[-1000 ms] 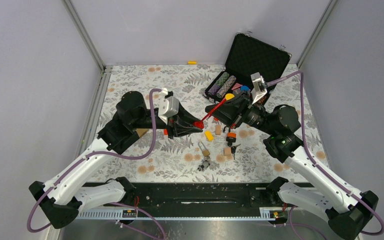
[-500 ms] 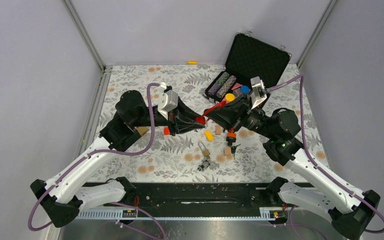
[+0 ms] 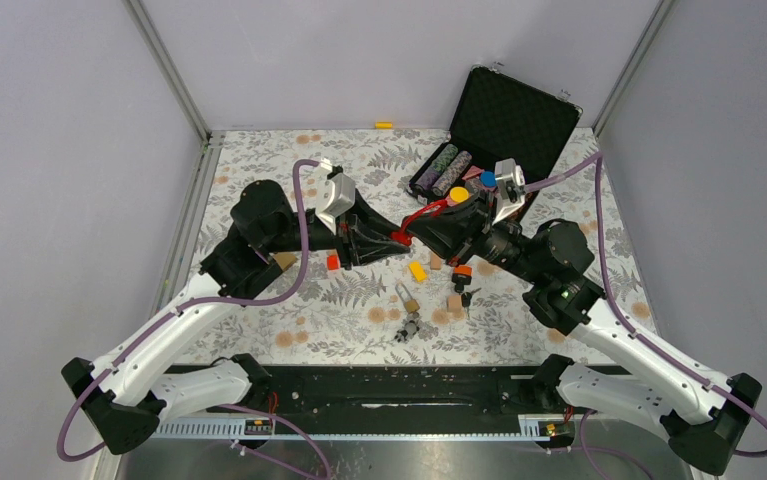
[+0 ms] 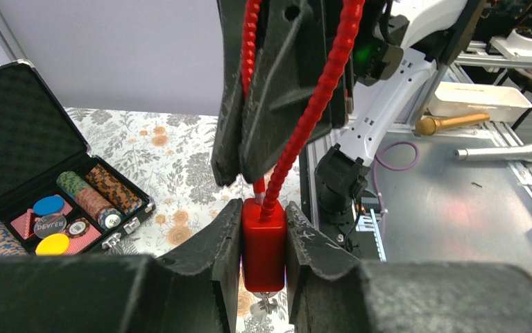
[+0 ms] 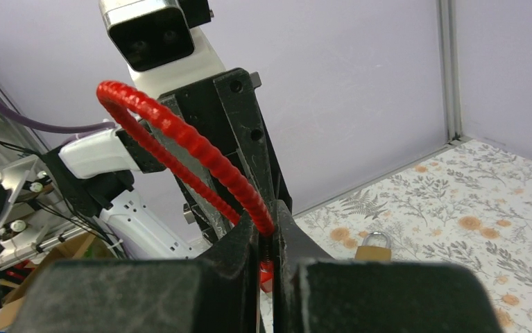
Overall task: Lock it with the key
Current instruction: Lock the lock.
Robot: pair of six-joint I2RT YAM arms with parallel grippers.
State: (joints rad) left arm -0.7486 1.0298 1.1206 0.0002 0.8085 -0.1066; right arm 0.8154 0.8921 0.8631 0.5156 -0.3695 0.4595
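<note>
A red cable lock is held in the air between both grippers. My left gripper point(image 3: 391, 241) is shut on its red body point(image 4: 263, 243), jaws pressed on both sides point(image 3: 398, 238). A small silver key point(image 4: 267, 301) sticks out under the body. My right gripper point(image 5: 268, 239) is shut on the free end of the ribbed red cable point(image 5: 179, 139), right above the body in the left wrist view point(image 4: 277, 90). The cable point(image 3: 425, 211) arches in a loop; its end sits close beside the hole in the body.
A brass padlock point(image 3: 408, 297) and a bunch of keys point(image 3: 410, 328) lie on the floral cloth below. Small blocks, yellow point(image 3: 417, 270) and orange point(image 3: 462, 271), lie nearby. An open black poker chip case point(image 3: 504, 120) stands at the back right.
My right gripper has turned a little, almost in place; the red cable, which looked nearly straight, now arches in a loop with its end close to the lock body. The left gripper rose slightly.
</note>
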